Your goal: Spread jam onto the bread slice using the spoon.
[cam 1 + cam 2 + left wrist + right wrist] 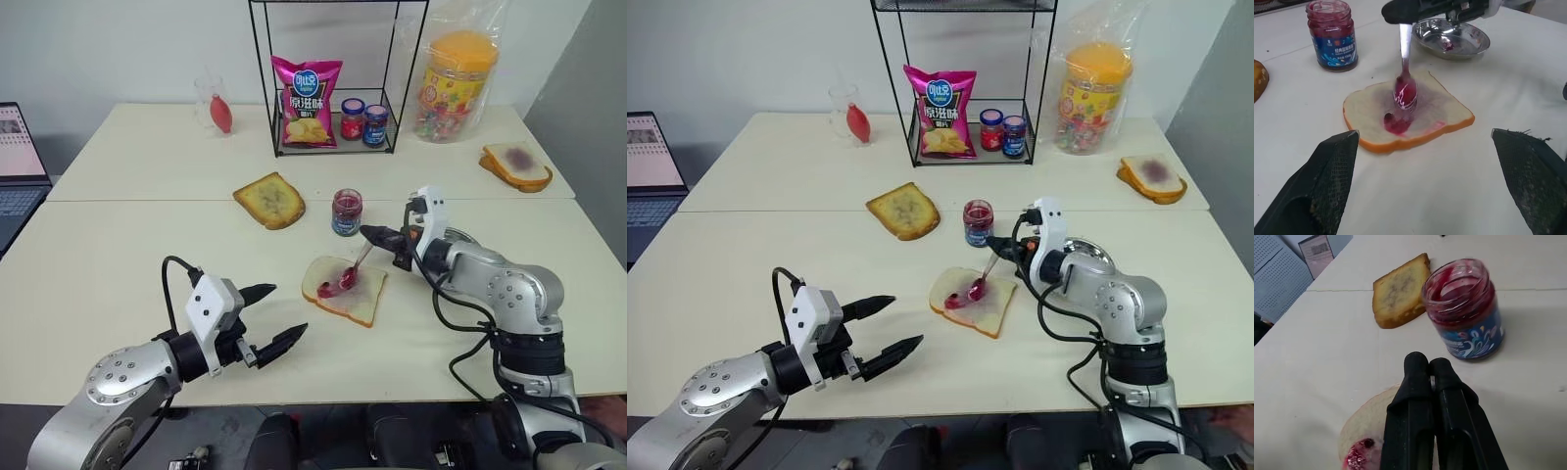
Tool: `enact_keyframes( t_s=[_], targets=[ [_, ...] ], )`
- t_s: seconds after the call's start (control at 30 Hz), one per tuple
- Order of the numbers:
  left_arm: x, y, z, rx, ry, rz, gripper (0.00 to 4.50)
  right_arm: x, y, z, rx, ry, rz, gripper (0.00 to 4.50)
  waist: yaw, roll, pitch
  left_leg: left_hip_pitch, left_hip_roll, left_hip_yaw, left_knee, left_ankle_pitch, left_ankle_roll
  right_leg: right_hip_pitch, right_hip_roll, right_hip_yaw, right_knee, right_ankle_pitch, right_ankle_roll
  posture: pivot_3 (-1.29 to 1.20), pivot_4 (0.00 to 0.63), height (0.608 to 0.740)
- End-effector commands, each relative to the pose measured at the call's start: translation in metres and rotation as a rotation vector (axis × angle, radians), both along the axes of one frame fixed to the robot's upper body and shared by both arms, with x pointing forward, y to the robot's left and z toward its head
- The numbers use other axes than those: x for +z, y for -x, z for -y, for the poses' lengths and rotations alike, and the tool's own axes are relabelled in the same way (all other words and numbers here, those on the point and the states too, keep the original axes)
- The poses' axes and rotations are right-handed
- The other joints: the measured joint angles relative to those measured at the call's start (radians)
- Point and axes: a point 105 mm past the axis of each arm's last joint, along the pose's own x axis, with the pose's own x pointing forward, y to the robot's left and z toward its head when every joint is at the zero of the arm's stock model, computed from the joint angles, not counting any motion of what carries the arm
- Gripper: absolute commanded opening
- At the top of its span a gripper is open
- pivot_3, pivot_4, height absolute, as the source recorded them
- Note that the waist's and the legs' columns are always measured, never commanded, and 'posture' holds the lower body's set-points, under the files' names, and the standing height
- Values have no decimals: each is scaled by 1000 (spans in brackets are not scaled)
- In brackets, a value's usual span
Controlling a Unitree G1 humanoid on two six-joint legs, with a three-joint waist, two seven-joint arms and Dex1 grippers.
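Observation:
The pale bread slice (344,290) lies at the table's middle front with a purple jam smear in its middle. My right gripper (377,237) is shut on the handle of the slim silver spoon (355,269). The spoon slants down to the left, its jam-coated bowl (1405,93) on the smear. Just behind the bread stands the open jam jar (346,211) with its blue label. My left gripper (287,313) hovers open and empty in front of and left of the bread, pointing toward it.
A browner toasted slice (269,200) lies behind and left of the jar. A round steel plate (1469,46) sits under my right arm. At the back stand a wire rack (333,147) with a chip bag and two jars, a candy tub (456,88) and thick stacked slices (516,164). A laptop (20,166) is at the far left.

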Motion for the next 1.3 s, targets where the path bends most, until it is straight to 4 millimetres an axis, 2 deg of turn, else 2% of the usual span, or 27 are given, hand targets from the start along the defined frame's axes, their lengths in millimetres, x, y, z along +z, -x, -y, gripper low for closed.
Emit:
enact_keyframes(
  t_s=[0.03,0.1,0.2,0.33,0.4,0.5,0.57,0.73,0.83,0.97,1.3],
  targets=[
    [2,1,1,-11,-4,26,4500,16,-9,11,-46,26,71,26,0,0,0,0,0,0,0,0,0,0,0,0,0,0,0,0,150,740],
    [-1,2,0,-9,-5,23,4500,24,-9,9,-31,16,87,26,0,0,0,0,0,0,0,0,0,0,0,0,0,0,0,0,150,740],
    [-3,3,0,-9,-5,25,4500,39,-5,-5,29,-87,66,26,-2,0,0,0,0,0,0,0,0,0,0,0,0,0,0,0,150,740],
    [-2,3,1,-12,-5,31,4500,43,3,-24,93,-150,31,26,-3,0,0,0,1,0,-1,0,0,-1,1,0,0,0,0,0,150,740],
    [0,2,3,-17,-4,36,4500,35,7,-35,115,-176,-9,26,-3,0,0,0,1,0,-1,0,0,-1,1,-1,0,0,-1,0,150,740],
    [4,2,5,-20,-3,44,4500,8,9,-41,113,-127,-54,26,-3,0,0,0,1,0,-1,0,0,-1,1,0,0,-1,-1,0,150,740],
    [7,2,7,-21,-5,48,4500,-2,7,-40,99,-112,-67,26,-1,0,0,0,1,-1,-1,0,0,0,1,-1,0,-1,-1,0,150,740],
    [9,2,10,-23,-4,48,4500,-3,2,-39,85,-130,-73,26,-4,0,0,0,1,0,-1,0,0,-1,0,0,0,0,-1,0,150,740],
    [10,0,12,-27,-5,50,4500,-9,-4,-32,37,-106,-58,26,-4,0,0,0,1,-1,-1,0,0,-1,1,-1,1,0,-1,0,150,740],
    [11,-1,12,-31,-7,50,4500,0,-16,-13,-46,-113,-19,26,-3,0,0,0,1,0,-1,0,0,0,1,-1,0,0,-1,0,150,740],
    [10,-7,8,-66,-32,58,4500,2,-14,7,-52,-78,-9,26,-2,0,0,0,0,0,-1,0,0,0,0,0,0,0,-1,0,150,740]
  ],
)
